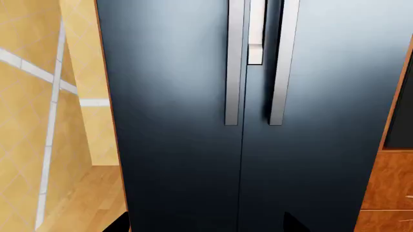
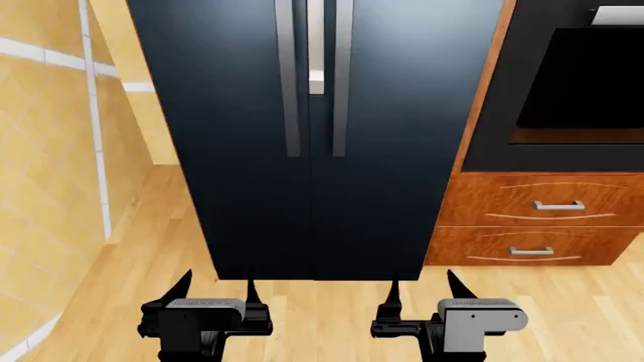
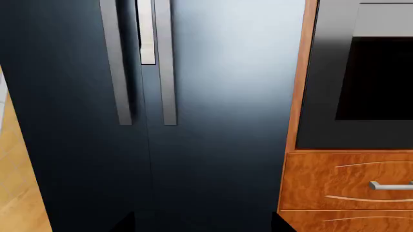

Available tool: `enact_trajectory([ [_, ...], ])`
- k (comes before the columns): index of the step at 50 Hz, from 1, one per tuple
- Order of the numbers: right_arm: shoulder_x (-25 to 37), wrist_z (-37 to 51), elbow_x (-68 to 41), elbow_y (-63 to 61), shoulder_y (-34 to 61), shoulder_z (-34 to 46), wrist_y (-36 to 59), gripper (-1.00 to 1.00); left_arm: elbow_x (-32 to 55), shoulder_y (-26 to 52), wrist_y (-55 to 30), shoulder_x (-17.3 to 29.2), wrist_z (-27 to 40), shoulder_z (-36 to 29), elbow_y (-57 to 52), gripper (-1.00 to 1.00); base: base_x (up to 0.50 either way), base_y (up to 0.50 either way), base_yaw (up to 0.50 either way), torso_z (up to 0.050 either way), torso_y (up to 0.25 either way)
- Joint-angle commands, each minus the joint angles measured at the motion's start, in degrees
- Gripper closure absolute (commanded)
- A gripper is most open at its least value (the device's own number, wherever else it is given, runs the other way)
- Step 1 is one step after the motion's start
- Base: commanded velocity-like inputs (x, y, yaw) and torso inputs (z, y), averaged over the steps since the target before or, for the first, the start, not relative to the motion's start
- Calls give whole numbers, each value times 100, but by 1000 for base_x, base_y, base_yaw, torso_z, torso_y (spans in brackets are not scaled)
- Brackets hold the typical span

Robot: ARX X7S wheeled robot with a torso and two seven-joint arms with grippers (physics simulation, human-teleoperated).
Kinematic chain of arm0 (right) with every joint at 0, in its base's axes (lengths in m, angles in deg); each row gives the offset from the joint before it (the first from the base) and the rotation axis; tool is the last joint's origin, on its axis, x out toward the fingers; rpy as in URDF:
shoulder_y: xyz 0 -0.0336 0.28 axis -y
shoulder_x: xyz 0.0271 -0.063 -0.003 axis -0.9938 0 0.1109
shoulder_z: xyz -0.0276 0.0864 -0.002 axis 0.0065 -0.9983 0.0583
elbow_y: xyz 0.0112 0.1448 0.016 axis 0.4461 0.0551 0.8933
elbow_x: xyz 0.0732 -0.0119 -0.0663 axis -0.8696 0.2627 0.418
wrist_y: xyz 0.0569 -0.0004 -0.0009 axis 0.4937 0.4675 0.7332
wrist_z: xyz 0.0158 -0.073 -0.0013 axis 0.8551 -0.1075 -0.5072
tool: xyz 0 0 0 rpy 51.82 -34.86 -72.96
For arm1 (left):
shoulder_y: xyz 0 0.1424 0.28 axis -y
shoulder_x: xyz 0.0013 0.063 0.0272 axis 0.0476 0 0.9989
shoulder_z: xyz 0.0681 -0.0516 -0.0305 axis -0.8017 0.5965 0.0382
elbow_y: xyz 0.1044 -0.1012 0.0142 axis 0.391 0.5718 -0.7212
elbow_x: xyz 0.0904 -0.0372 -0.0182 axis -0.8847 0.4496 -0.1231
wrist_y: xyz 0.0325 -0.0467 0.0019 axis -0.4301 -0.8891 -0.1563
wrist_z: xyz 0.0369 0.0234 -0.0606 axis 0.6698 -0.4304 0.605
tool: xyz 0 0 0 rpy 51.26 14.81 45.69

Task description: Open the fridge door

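Wood-plank floor (image 2: 322,317) | glossy dark fridge (image 2: 393,151) centred ahead, doors shut, silver bar handles (image 2: 341,75) | oven (image 2: 584,90), wooden drawers (image 2: 544,219) right | left gripper (image 2: 216,290) and right gripper (image 2: 421,286) spread, empty

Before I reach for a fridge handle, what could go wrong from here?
The two handles stand close together, so a gripper could catch both or the wrong one. Both grippers, left and right, hang about level with the handles' lower parts. The oven cabinet adjoins the fridge, perhaps crowding the right door's swing.

glossy dark fridge (image 2: 382,136), both doors shut, silver bar handles (image 2: 286,83)
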Motion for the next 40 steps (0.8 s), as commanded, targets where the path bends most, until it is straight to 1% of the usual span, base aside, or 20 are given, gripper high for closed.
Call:
enact_trajectory([
  [1, 80, 135, -105, 79, 76, 99, 27, -100, 221, 80, -91, 71, 132, -23, 25, -100, 0, 0, 0, 0, 0],
  [5, 181, 270, -107, -8, 12, 229, 16, -100, 349, 10, 51, 159, 253, -109, -31, -100, 0, 0, 0, 0, 0],
  [6, 200, 273, -124, -6, 24, 257, -2, -100, 307, 35, 132, 159, 375, -93, 13, -100, 0, 0, 0, 0, 0],
  [12, 275, 356, -217, -13, 8, 341, -7, -100, 408, 30, 148, 250, 454, -200, 26, -100, 48, 0, 0, 0, 0],
  [40, 484, 600, -417, 40, 57, 596, -22, -100, 550, 77, 255, 479, 765, -477, 140, -100, 497, 0, 0, 0, 0],
])
